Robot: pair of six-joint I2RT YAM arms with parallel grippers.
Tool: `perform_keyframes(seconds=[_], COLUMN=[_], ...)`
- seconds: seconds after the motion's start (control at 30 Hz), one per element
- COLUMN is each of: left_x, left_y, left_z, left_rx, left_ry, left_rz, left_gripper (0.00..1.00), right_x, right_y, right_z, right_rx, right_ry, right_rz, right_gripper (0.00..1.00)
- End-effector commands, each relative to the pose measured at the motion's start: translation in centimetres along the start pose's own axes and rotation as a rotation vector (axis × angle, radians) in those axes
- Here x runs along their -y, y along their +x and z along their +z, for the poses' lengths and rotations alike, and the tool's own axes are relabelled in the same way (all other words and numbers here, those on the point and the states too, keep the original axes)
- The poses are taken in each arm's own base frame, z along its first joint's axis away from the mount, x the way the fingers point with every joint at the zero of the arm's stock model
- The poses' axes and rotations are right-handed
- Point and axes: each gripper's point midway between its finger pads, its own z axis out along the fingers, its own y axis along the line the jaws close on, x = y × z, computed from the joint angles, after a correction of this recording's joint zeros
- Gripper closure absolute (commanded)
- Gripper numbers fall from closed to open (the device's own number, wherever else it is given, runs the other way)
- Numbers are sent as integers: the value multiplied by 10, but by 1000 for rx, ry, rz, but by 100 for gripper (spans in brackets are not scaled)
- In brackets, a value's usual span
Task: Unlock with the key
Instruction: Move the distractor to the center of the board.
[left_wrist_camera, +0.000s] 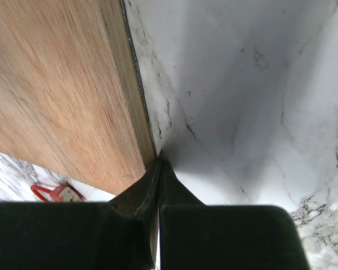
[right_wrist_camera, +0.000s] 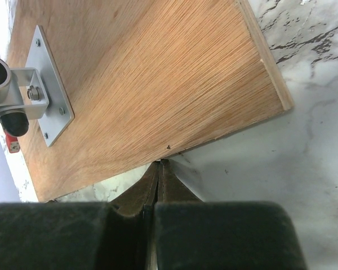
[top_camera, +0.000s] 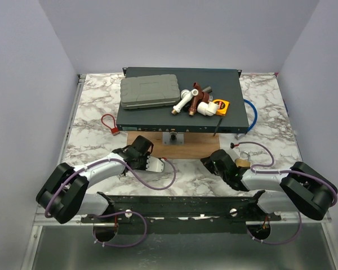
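Holding nothing: left gripper (left_wrist_camera: 159, 161) closed | right gripper (right_wrist_camera: 159, 165) closed | metal bracket (right_wrist_camera: 44, 84) in right-wrist view, not left-wrist.

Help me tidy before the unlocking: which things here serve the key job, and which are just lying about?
For the job:
what looks like a padlock

Lying about:
wooden board
metal mounting bracket on it
dark rack box
grey case
pipe fittings
tape measure
blue cable
red cable lock
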Motion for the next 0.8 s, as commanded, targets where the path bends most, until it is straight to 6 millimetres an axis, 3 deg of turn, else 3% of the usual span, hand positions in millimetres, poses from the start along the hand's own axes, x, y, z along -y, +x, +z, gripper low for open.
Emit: perform_keyframes(seconds=[0.0,0.2,0.77], left_x=[-17,-24,-72], left_y=[3,1,-12], left_z=[10,10,24], left_rx=[-46,-82,-179], left_ry=[-50,-51,-174], left_rz=[-41,-68,-35], left_gripper=[100,100,100], right_x=[49,35,11], right_y=[-47,-46,-51], right_z=[14,23,30], right_rx=[242,236,223], right_ry=[211,183,144], right_rz=[-57,-59,-102], right_gripper=[99,100,99])
